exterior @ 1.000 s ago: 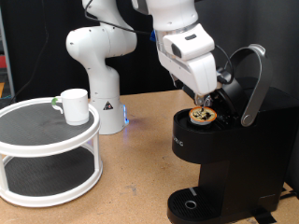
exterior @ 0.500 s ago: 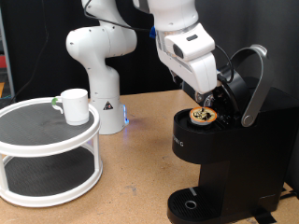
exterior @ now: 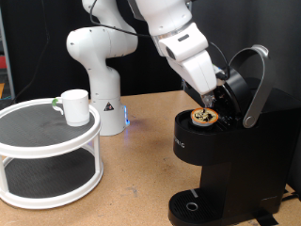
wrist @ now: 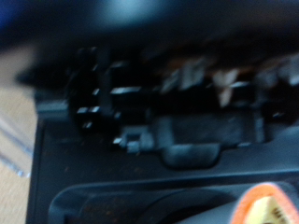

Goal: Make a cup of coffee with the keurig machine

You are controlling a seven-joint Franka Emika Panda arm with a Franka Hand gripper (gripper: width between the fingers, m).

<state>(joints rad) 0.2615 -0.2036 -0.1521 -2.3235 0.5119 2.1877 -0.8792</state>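
While lid's tilted up, keurig machine (exterior: 221, 151) stands upright.

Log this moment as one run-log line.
tool: above the open pod holder, holding nothing visible | coffee maker: lid up, pod seated | mug: on round stand, not under spout

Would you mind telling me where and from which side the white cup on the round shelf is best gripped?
Probably the cup by its rim, from above: it stands upright and open-topped on the round shelf, apart from the gripper at the keurig machine.
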